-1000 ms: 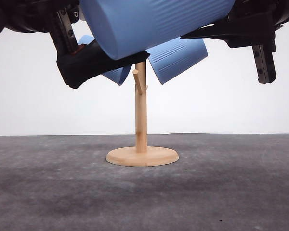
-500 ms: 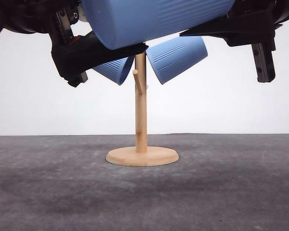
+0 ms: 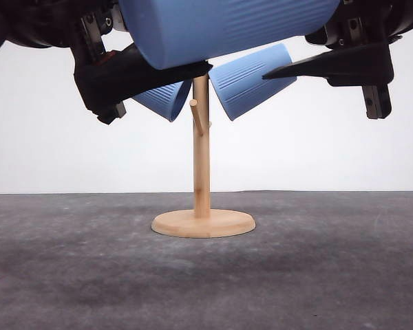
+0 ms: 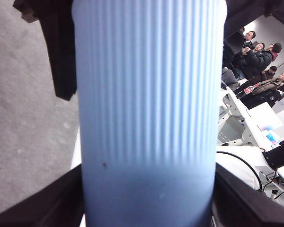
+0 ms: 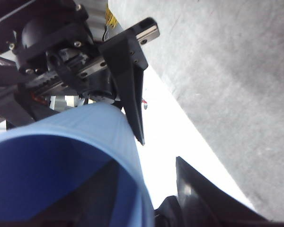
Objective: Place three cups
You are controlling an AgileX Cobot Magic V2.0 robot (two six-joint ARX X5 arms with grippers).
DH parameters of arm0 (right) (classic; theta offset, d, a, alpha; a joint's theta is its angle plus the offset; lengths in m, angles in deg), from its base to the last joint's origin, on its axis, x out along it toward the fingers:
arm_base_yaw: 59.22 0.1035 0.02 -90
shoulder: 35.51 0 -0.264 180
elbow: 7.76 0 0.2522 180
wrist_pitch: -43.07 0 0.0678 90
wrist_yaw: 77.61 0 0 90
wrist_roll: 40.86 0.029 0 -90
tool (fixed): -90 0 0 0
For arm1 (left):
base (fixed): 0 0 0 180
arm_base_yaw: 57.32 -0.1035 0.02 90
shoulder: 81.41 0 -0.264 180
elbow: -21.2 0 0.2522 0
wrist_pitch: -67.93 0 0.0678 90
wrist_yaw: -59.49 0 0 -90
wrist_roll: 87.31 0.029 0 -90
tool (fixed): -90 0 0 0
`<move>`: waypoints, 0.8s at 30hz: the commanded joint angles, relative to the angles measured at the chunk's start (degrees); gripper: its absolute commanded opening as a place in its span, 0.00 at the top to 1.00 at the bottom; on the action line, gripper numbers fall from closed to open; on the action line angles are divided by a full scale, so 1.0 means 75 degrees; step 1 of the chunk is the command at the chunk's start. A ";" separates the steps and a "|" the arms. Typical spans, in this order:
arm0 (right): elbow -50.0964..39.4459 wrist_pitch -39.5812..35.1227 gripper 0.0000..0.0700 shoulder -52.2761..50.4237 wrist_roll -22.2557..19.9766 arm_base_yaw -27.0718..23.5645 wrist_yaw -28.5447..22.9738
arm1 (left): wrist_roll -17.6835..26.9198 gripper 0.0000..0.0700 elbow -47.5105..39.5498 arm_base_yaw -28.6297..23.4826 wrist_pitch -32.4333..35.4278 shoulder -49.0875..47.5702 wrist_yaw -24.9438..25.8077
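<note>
Front view: I'm judging the ribbed cup [image 3: 227,27] light and slippery; left tool [image 3: 134,72] is gripping it around its body, right tool [image 3: 330,69] spread.

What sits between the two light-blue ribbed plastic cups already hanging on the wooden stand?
In the front view, the stand's upright wooden post rises between the left hung cup and the right hung cup.

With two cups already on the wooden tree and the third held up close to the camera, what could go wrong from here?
1. The held cup lies sideways in the left gripper. If the right gripper has let go, one grip carries it and it may tilt or slip.
2. The free peg sits between two hung cups; bringing the third in could knock one off.
3. A push on the stand might tip it.
</note>
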 commanded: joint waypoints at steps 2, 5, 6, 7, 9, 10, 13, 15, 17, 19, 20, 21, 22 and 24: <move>0.0163 -0.0070 0.64 0.0089 -0.0163 -0.0060 0.0023 | 0.0052 0.45 0.0122 0.0069 0.0094 0.0096 0.0060; 0.0169 -0.0085 0.62 0.0077 -0.0193 -0.0260 0.0093 | 0.0051 0.45 0.0122 0.0060 0.0092 0.0096 -0.0012; 0.0174 -0.0088 0.61 0.0075 -0.0212 -0.0354 0.0168 | 0.0052 0.45 0.0122 0.0058 0.0093 0.0096 -0.0037; 0.0187 -0.0084 0.60 0.0067 -0.0256 -0.0462 0.0279 | 0.0050 0.45 0.0122 0.0056 0.0093 0.0096 -0.0074; 0.0224 -0.0086 0.60 0.0031 -0.0341 -0.0715 0.0501 | 0.0036 0.44 0.0122 0.0055 0.0085 0.0096 -0.0224; 0.0260 -0.0090 0.60 0.0026 -0.0354 -0.0845 0.0556 | 0.0010 0.44 0.0122 0.0055 0.0085 0.0096 -0.0289; 0.0407 -0.0098 0.60 -0.0017 -0.0408 -0.1265 0.0612 | -0.0136 0.44 0.0122 0.0055 0.0085 0.0096 -0.0561; 0.0542 -0.0088 0.60 -0.0026 -0.0471 -0.1559 0.0609 | -0.0286 0.44 0.0122 0.0055 0.0085 0.0096 -0.0698; 0.0691 -0.0082 0.60 -0.0026 -0.0514 -0.1874 0.0565 | -0.0627 0.44 0.0122 0.0054 0.0087 0.0096 -0.0916; 0.0808 -0.0082 0.60 -0.0026 -0.0527 -0.2150 0.0395 | -0.1027 0.44 0.0122 0.0052 0.0094 0.0096 -0.1067; 0.0840 -0.0080 0.60 -0.0026 -0.0545 -0.2261 0.0238 | -0.1272 0.44 0.0124 0.0051 0.0096 0.0096 -0.1159; 0.0860 -0.0075 0.60 -0.0026 -0.0573 -0.2359 0.0059 | -0.1531 0.44 0.0125 0.0049 0.0096 0.0096 -0.1267; 0.0862 -0.0035 0.60 -0.0033 -0.0651 -0.2449 -0.0194 | -0.1833 0.44 0.0125 0.0041 0.0098 0.0096 -0.1390; 0.0863 0.0135 0.60 -0.0041 -0.0919 -0.2581 -0.0791 | -0.2358 0.44 0.0128 0.0008 0.0099 0.0096 -0.1569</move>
